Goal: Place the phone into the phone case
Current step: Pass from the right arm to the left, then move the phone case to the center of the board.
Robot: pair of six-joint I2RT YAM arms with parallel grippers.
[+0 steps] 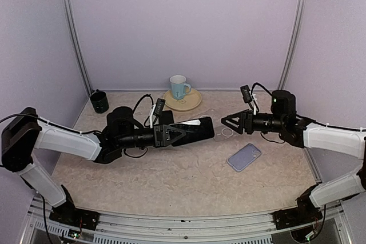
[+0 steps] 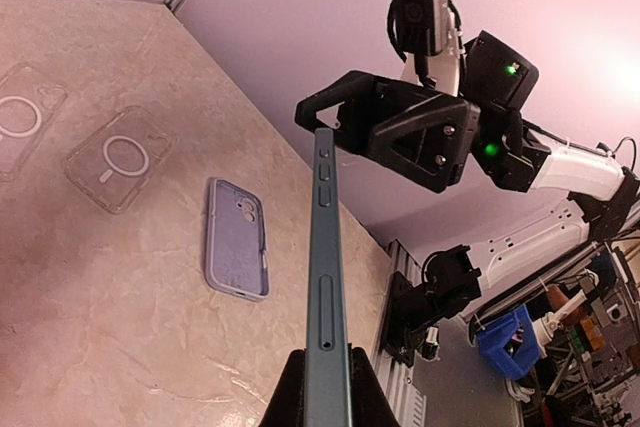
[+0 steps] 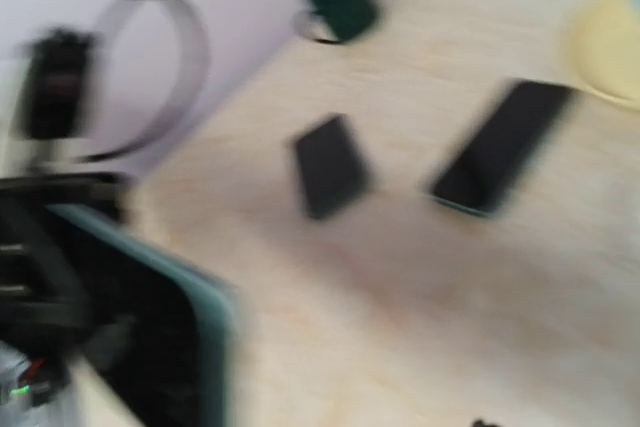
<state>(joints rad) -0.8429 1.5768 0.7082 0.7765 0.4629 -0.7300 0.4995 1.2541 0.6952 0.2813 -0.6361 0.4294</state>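
Note:
My left gripper (image 1: pixel 182 131) is shut on a dark phone (image 1: pixel 197 128) with a teal edge and holds it above the table, pointing right. In the left wrist view the phone (image 2: pixel 325 267) shows edge-on between my fingers (image 2: pixel 285 397). My right gripper (image 1: pixel 226 124) is open and faces the phone's free end, close to it; it also shows in the left wrist view (image 2: pixel 335 112). A lavender phone case (image 1: pixel 244 156) lies open side up on the table below the right gripper, and shows in the left wrist view (image 2: pixel 237 237). The right wrist view is blurred; the phone's teal corner (image 3: pixel 170 317) fills its lower left.
Clear cases (image 2: pixel 118 157) (image 2: pixel 20 112) lie on the table; one shows between the grippers (image 1: pixel 227 132). A blue mug (image 1: pixel 178 87) stands on a yellow plate (image 1: pixel 193 102) at the back. A dark green cup (image 1: pixel 99 101) is back left. Another dark phone (image 3: pixel 500 147) and a small black object (image 3: pixel 330 165) lie near it.

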